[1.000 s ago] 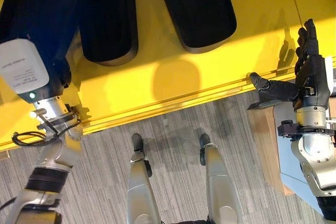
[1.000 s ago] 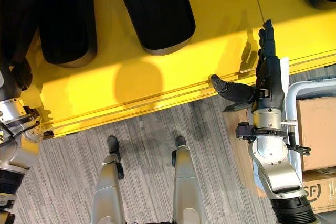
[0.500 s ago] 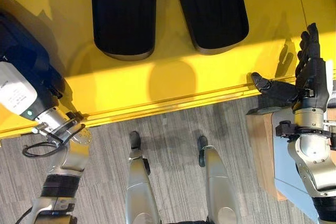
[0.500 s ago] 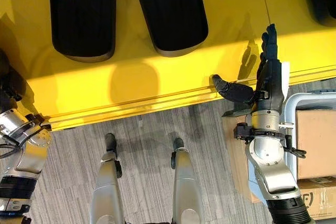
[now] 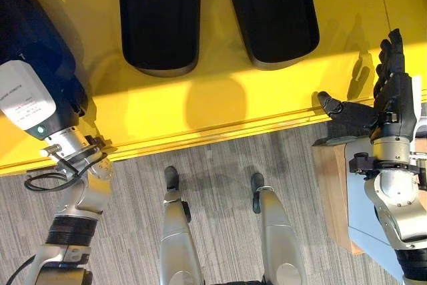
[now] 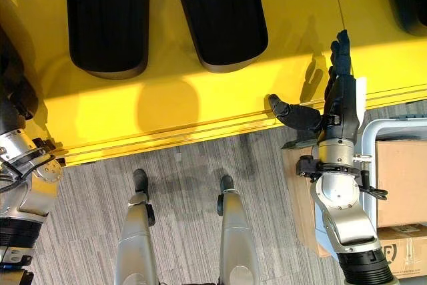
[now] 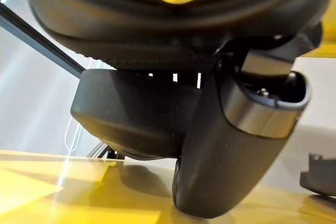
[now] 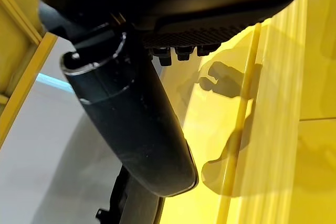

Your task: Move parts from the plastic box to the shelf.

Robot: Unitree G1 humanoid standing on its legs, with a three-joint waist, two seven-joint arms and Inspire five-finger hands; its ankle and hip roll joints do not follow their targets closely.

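our right hand (image 6: 339,101) hovers with straight, empty fingers at three o'clock; left hand (image 5: 40,65) holds a dark part (image 5: 30,38) above the yellow shelf (image 5: 220,105), grip unclear.

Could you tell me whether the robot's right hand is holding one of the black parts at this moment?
No, the right hand is open with fingers straight and thumb spread over the yellow shelf, holding nothing.

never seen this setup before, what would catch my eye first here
The bright yellow shelf across the top, with two black moulded parts lying side by side on it. The left hand holds a third black part at the shelf's left end, while the right hand hovers open at its right edge.
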